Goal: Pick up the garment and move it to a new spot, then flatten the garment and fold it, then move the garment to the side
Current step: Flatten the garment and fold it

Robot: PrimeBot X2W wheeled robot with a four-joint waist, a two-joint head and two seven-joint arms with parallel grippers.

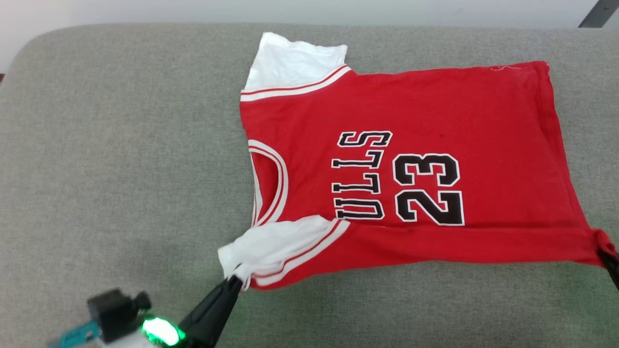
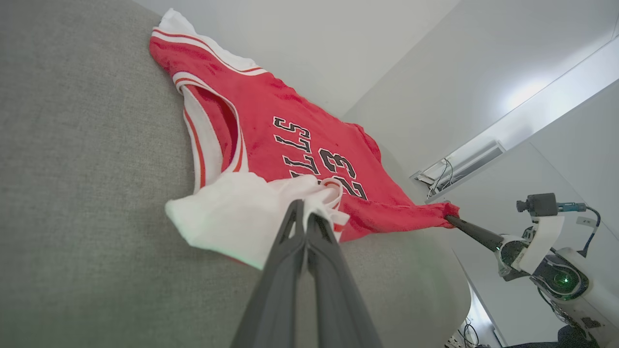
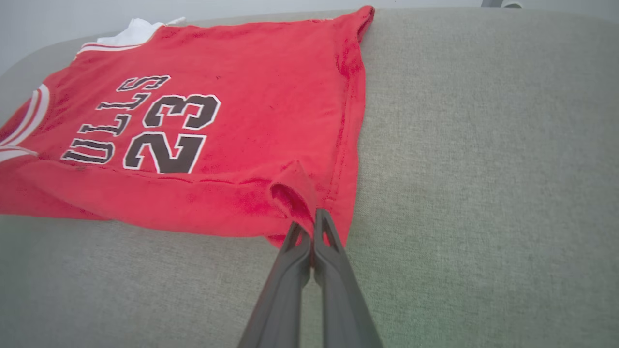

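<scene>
Garment (image 1: 425, 111): spread face-up on your cushion (image 1: 121, 169).
Left gripper (image 1: 234, 281): pinching sleeve, near edge.
Right gripper (image 3: 313, 223): pinching near hem corner.

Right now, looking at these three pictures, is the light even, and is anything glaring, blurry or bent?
Head view: soft, even light, hardly any shadow under the garment; the green lamp at the lower left blooms white. Left wrist view: the room leans steeply, and glare washes the pale wall. Right wrist view: the garment is sharp, with a faint green tint on the grey cushion.
</scene>
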